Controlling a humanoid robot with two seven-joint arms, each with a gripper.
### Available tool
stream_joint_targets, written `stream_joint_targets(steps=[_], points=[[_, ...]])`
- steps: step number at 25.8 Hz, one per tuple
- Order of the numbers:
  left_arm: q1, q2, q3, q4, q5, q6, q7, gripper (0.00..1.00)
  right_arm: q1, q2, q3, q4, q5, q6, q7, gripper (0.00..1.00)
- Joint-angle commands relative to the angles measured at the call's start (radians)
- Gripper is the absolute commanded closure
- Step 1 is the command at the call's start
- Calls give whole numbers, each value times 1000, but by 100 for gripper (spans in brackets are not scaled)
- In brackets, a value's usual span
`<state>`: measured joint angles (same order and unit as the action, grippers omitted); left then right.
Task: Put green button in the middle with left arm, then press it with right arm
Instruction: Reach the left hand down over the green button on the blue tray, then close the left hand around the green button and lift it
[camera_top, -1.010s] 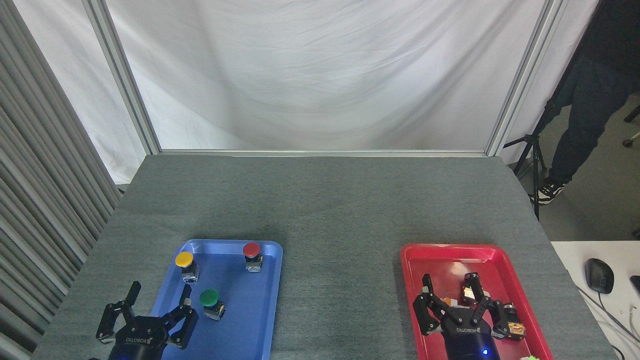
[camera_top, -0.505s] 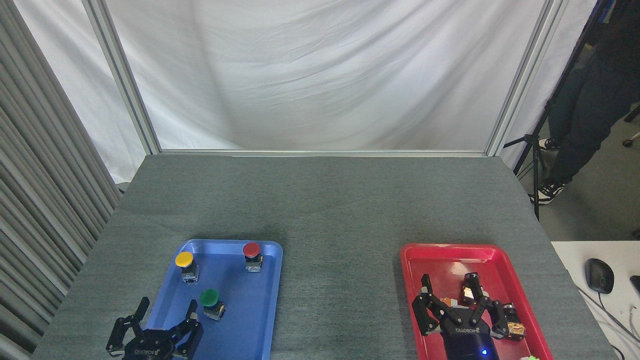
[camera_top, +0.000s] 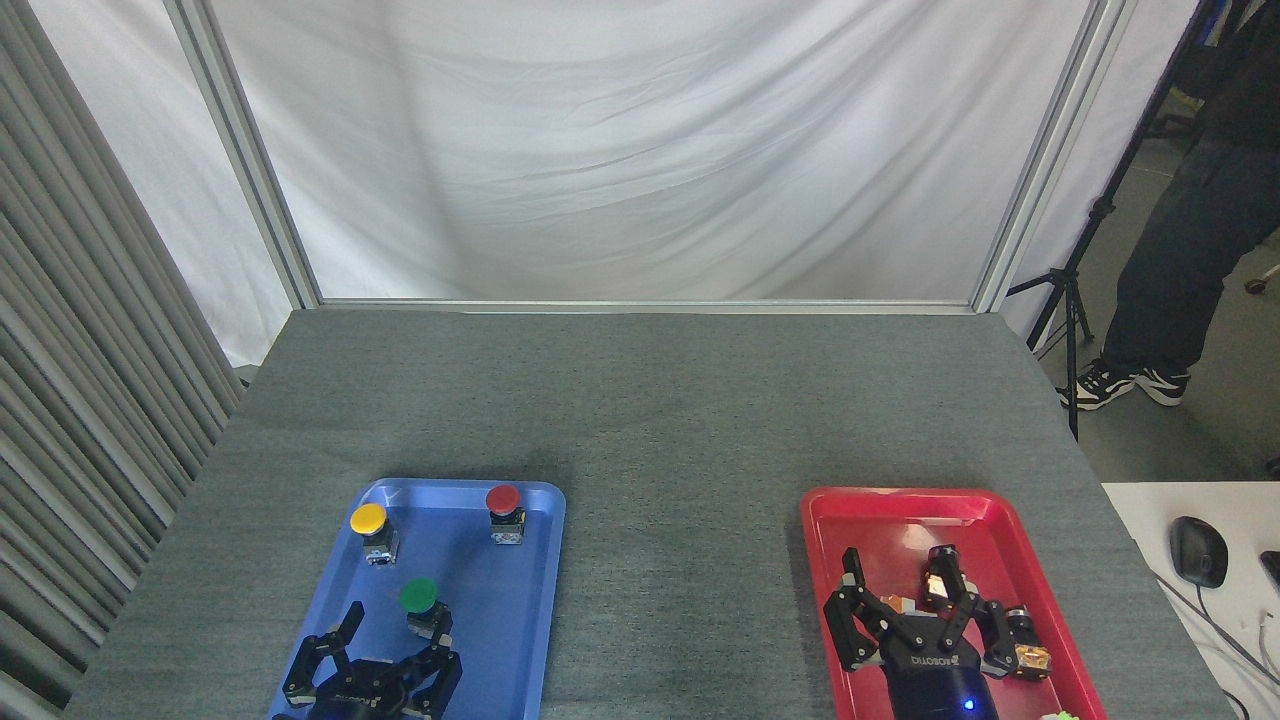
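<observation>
1. Counter (camera_top: 650, 400): grey felt-like surface. The middle (camera_top: 680, 590), the bare strip between the two trays, carries nothing.
2. Person (camera_top: 1190, 230): dark trousers and black-and-white shoes, standing beyond the counter's far right corner. The stance has shifted since the earlier frames; both shoes now show side by side.
3. Blue tray (camera_top: 520, 650): lies at the near left of the counter and holds three push buttons.
4. Red tray (camera_top: 870, 520): lies at the near right and holds small parts, partly hidden by the right arm.
5. Right pincer (camera_top: 925, 605): hovers over the red tray with its two fingers spread and nothing between them. White lettering ROBOTIQ shows on the palm, inverted in this view, and a blue light shines on the wrist. Position unchanged from the earlier frames.
6. Left pincer (camera_top: 385, 635): fingers spread, holding nothing. It has moved rightward from the counter beside the blue tray to a position over the tray's near end. Its palm lettering is too dark to read here.
7. Green button (camera_top: 419, 597): stands upright in the blue tray, just beyond the left pincer's fingertips and slightly right of its centre line. Contact cannot be determined. The button has not moved.
8. Yellow button (camera_top: 369, 520) and red button (camera_top: 503, 500): both stand at the tray's far end, unmoved.
</observation>
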<state>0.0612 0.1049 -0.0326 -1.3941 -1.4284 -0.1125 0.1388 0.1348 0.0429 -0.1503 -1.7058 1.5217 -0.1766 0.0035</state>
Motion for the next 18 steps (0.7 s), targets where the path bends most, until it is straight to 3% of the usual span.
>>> stream_joint_targets(steps=[1, 10, 18], points=[[-17, -10, -12, 35, -1, 2, 1, 1, -1, -2, 0, 0, 0, 0, -3, 0], [-90, -11, -13, 165, -1, 39, 5, 2, -1, -5, 0, 0, 0, -1, -3, 0], [-107, -16, -13, 190, 6, 76, 1, 33, 0, -6, 0, 0, 0, -1, -3, 0]])
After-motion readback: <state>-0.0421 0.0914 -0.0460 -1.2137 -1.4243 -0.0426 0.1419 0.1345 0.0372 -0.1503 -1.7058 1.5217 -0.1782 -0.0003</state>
